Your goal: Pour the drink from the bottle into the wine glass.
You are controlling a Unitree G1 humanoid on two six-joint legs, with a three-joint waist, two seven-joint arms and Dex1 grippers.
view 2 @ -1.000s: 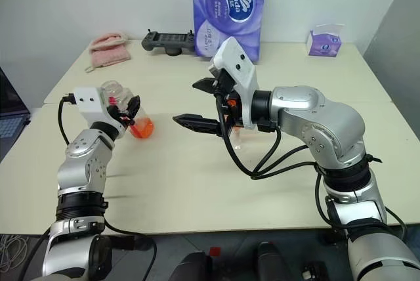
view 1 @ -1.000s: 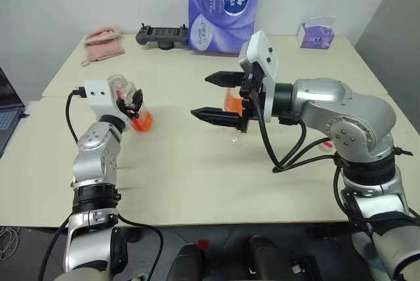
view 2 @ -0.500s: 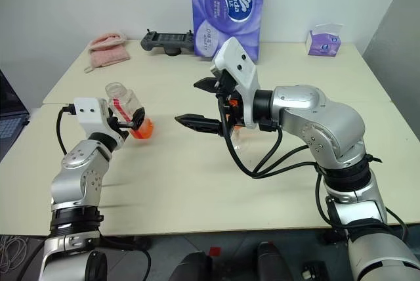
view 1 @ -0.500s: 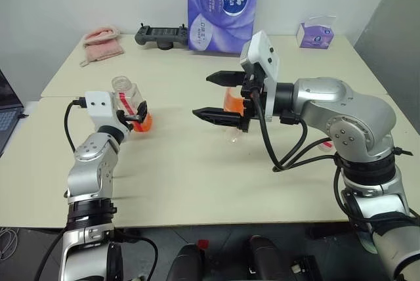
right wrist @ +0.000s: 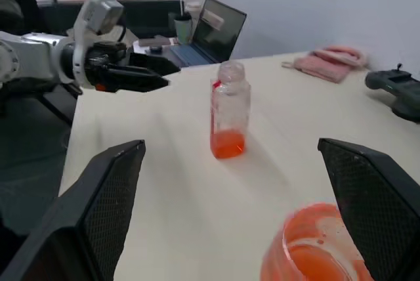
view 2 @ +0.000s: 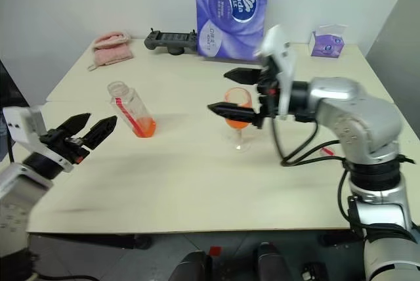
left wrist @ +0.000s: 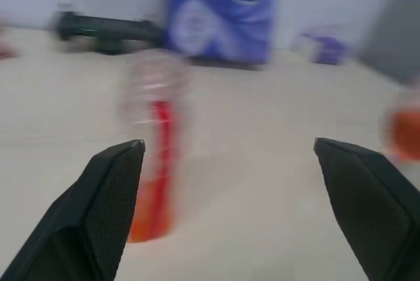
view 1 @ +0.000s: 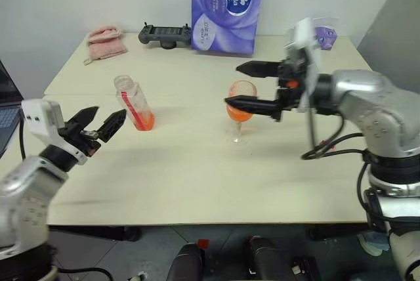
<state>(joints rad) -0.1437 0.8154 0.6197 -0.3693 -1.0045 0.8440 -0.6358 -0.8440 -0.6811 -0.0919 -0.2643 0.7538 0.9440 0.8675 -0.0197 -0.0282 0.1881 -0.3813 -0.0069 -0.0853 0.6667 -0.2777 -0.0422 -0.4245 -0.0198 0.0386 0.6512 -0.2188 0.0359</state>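
While bottle stood upright on table, uncapped, little drink left at base, left gripper was seen released, well short of it, near table's left side. Right gripper was spread wide above wine glass bowl, no contact seen. Open tabletop lay between bottle and glass.

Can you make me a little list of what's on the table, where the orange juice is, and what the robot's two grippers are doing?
bottle: standing upright on the table, no cap on, a little orange drink at the bottom
wine glass: standing upright, orange drink in its bowl
left gripper: open, holding nothing, apart from the bottle
right gripper: open, fingers above the glass bowl
at the back: purple tissue pack, pink cloth, black controller, small purple box
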